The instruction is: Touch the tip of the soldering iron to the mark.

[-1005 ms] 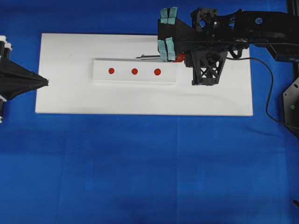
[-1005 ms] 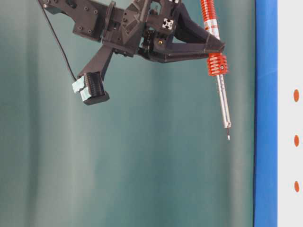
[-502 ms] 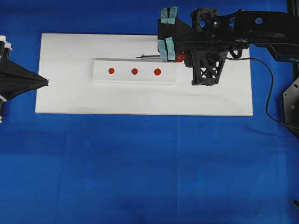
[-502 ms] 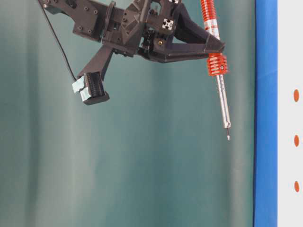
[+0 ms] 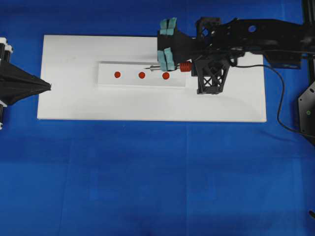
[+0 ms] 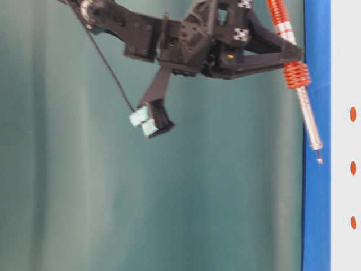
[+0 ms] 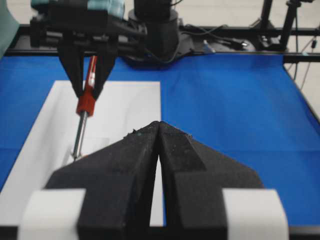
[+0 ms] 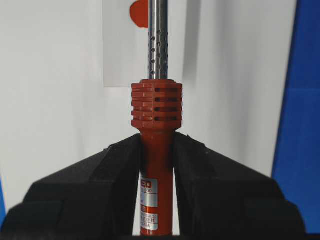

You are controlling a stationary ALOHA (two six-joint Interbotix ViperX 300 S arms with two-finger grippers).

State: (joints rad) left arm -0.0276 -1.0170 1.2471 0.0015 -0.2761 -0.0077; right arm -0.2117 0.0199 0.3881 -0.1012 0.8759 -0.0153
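My right gripper [image 5: 190, 67] [image 6: 294, 54] [image 8: 156, 139] is shut on the orange-red handle of the soldering iron [image 5: 183, 67] [image 6: 308, 121] [image 8: 156, 107]. Its thin shaft points left, and the tip [image 5: 146, 68] hangs over the far edge of a white strip [image 5: 142, 82], between the middle mark [image 5: 141, 75] and the right mark [image 5: 166, 75]. A third red mark [image 5: 117, 74] lies further left. In the table-level view the tip [image 6: 319, 161] stands a short gap off the white surface. My left gripper [image 5: 49, 87] [image 7: 157, 125] is shut and empty at the board's left edge.
The strip lies on a white board [image 5: 221, 105] on blue cloth. The iron's black cord [image 5: 279, 98] loops off to the right. A black stand [image 5: 307, 113] sits at the right edge. Teal pads [image 5: 166, 58] on the right arm overhang the strip's right end.
The right arm has come down toward the board with the iron; the tip now hangs over the strip. The left arm has not moved.
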